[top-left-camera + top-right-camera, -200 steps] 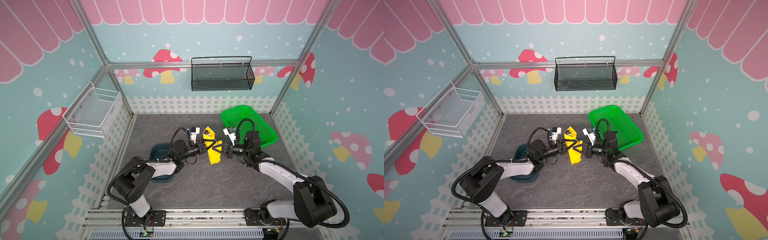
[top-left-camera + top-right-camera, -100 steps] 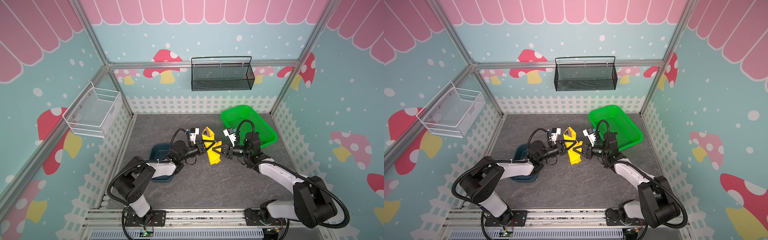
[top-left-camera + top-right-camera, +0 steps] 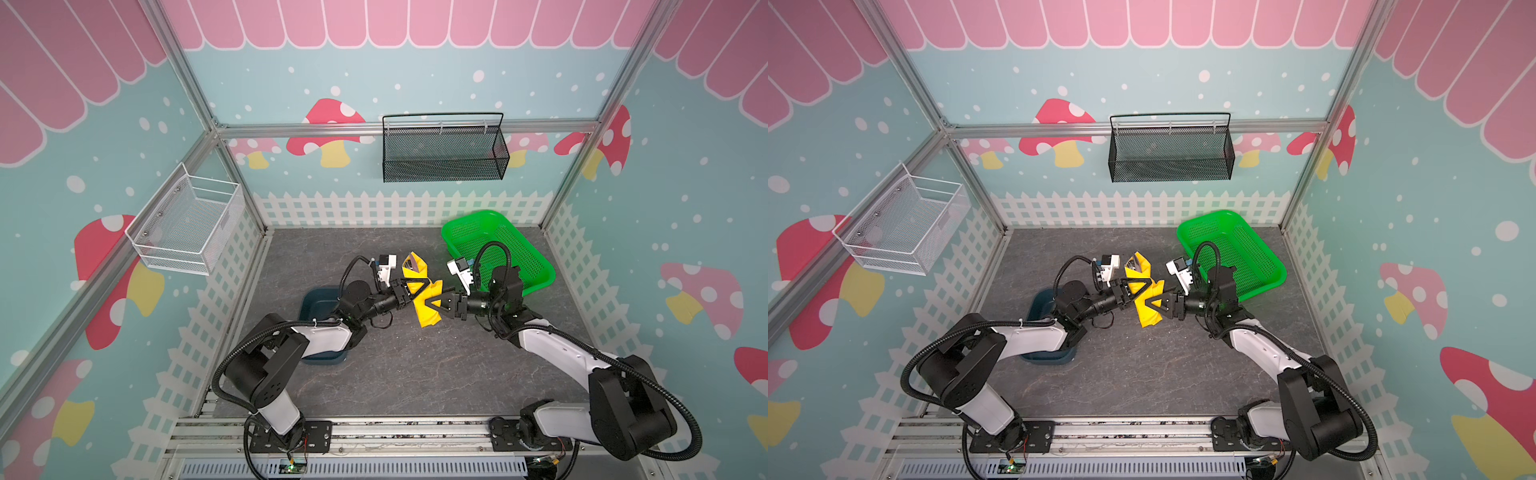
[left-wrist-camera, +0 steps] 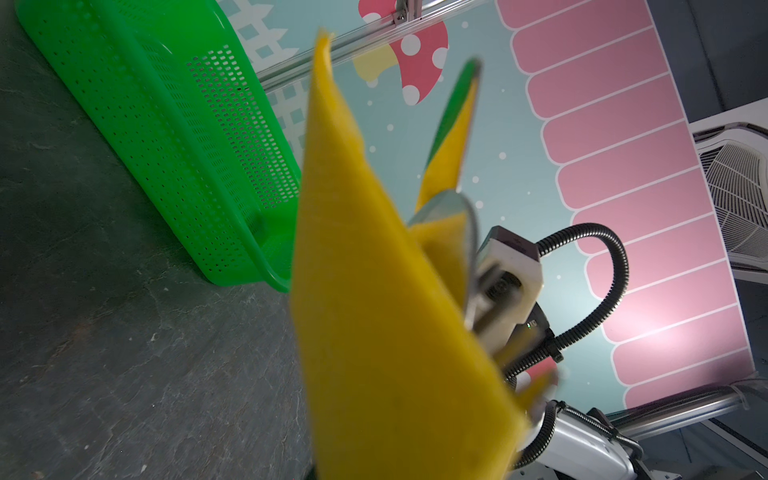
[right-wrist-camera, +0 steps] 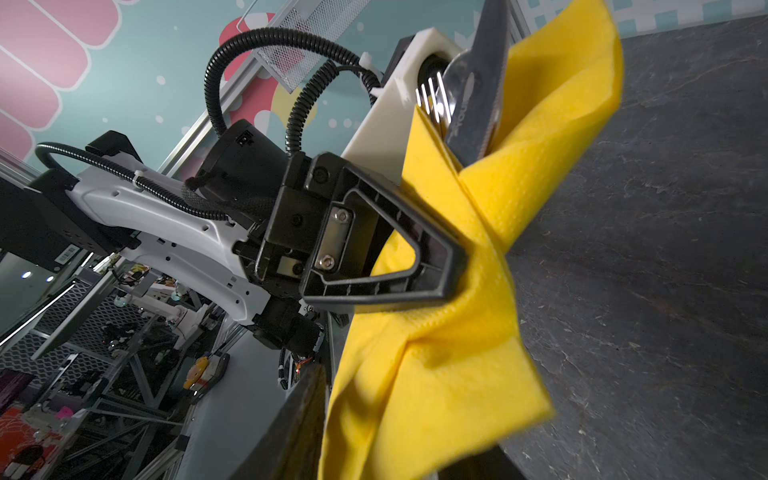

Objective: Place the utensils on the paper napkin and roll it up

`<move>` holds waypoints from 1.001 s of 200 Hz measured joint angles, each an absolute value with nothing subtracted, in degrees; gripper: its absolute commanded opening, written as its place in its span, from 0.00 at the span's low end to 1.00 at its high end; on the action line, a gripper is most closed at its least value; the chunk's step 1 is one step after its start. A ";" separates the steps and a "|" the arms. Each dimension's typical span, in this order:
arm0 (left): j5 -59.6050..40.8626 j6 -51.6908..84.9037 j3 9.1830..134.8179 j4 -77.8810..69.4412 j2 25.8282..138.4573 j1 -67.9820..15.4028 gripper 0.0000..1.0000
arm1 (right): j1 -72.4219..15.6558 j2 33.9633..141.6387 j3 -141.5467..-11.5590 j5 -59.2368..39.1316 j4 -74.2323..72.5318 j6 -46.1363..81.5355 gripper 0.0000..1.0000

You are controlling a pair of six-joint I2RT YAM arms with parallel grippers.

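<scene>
The left gripper (image 3: pixel 414 287) clamps the rolled paper napkin (image 3: pixel 428 316), utensils (image 5: pixel 478 95) poking out, above the counter (image 3: pixel 415 374) — green basket (image 3: pixel 519 249) at two o'clock. Whether the right gripper (image 3: pixel 434 301) grips, cannot tell. Loose wrap may unfurl — spilling them.

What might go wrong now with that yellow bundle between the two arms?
1. The paper napkin is wrapped loosely, one end flaring open, so the utensils poking out of the other end might slide out and fall to the table.
2. The left pincer pinches the thin paper at one narrow spot; a pull there might tear it or undo the roll.
</scene>
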State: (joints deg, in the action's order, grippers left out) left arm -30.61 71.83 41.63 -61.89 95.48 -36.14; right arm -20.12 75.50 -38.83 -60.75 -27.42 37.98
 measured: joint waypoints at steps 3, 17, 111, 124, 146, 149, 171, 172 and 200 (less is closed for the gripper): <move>-30.61 71.83 41.65 -61.89 95.46 -36.14 0.17 | -20.14 75.50 -38.83 -60.95 -27.46 37.87 0.48; -30.61 71.92 41.65 -62.13 95.42 -36.14 0.17 | -20.14 75.66 -38.83 -61.65 -27.46 38.00 0.52; -30.15 72.73 41.63 -62.46 95.35 -36.25 0.20 | -20.29 78.00 -38.70 -64.23 -30.46 40.88 0.16; -30.00 72.79 41.65 -62.50 95.26 -36.29 0.24 | -20.29 78.15 -38.48 -64.25 -31.35 41.52 0.14; -29.74 72.95 41.65 -62.50 95.24 -36.40 0.31 | -20.32 78.19 -38.09 -64.27 -32.27 42.30 0.08; -29.74 72.95 41.65 -62.59 95.24 -36.42 0.31 | -20.32 78.19 -37.98 -64.34 -32.49 42.35 0.06; -29.63 73.12 41.65 -62.92 95.24 -36.47 0.33 | -20.32 78.19 -37.56 -64.18 -33.32 43.22 0.04; -29.58 73.10 41.65 -62.89 95.24 -36.47 0.33 | -20.32 78.19 -37.54 -64.16 -33.41 43.20 0.04; -29.56 73.10 41.63 -63.07 95.24 -36.47 0.35 | -20.36 78.19 -36.99 -64.03 -35.20 44.75 0.03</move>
